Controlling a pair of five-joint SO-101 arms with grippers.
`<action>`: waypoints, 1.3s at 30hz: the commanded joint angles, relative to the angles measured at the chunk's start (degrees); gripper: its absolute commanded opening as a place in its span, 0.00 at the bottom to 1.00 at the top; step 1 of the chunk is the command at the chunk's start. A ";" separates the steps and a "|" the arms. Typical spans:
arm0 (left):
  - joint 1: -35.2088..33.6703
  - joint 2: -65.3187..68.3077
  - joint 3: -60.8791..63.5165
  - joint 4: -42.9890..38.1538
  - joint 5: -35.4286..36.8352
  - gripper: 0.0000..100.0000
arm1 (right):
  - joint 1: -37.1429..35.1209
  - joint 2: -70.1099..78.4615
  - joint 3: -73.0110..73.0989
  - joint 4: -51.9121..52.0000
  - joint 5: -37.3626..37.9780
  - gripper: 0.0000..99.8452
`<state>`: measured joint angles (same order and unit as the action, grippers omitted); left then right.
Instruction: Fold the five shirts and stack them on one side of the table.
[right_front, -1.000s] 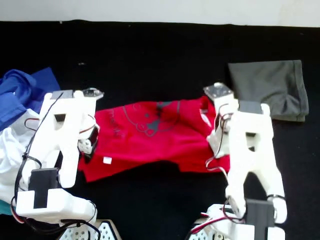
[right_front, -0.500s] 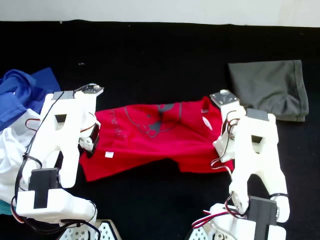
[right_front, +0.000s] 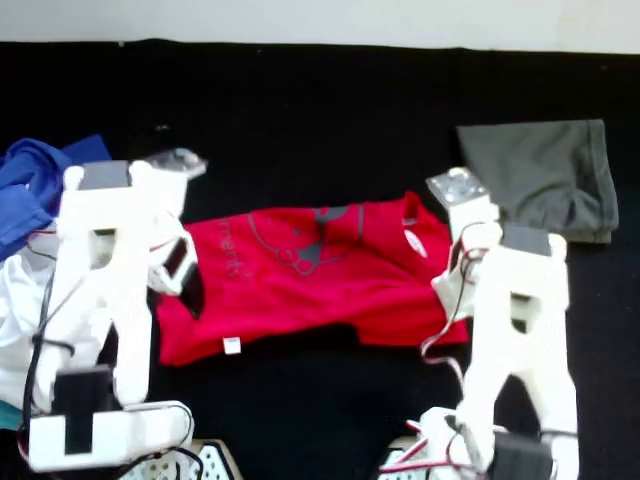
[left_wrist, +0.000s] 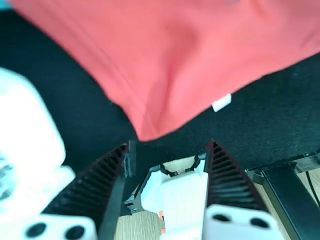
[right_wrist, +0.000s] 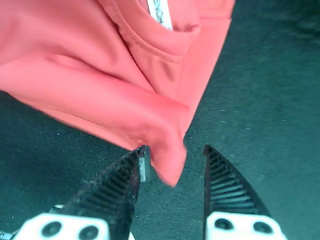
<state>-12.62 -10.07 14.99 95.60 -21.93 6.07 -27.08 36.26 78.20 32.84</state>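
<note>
The red shirt (right_front: 310, 270) is lying half-folded at the centre of the bench (right_front: 300, 100), with the left fingers (left_wrist: 112, 170) and right fingers (right_wrist: 120, 175) gaping released at its ends. One grey shirt (right_front: 540, 175) is sitting folded at two o'clock; a heap (right_front: 30, 200) is waiting at nine.

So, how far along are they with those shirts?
One looks done: the grey shirt lies folded at the right. The red shirt is half-folded, mid-table, both arms' jaws open at its ends. The blue shirt and white shirt wait heaped at the left.
</note>
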 joint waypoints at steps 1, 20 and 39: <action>0.75 -4.09 -6.20 1.32 -0.44 0.22 | 0.48 -8.13 -0.57 2.51 0.62 0.16; 5.85 29.05 -19.82 -14.59 10.29 0.01 | -9.36 0.31 -5.41 -11.38 -7.74 0.08; 2.15 53.93 -43.30 -9.67 10.55 0.01 | -10.07 69.23 -70.99 -5.05 -13.01 0.01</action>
<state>-7.96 41.63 -22.29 84.79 -11.38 -6.77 34.90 -21.85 73.54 20.18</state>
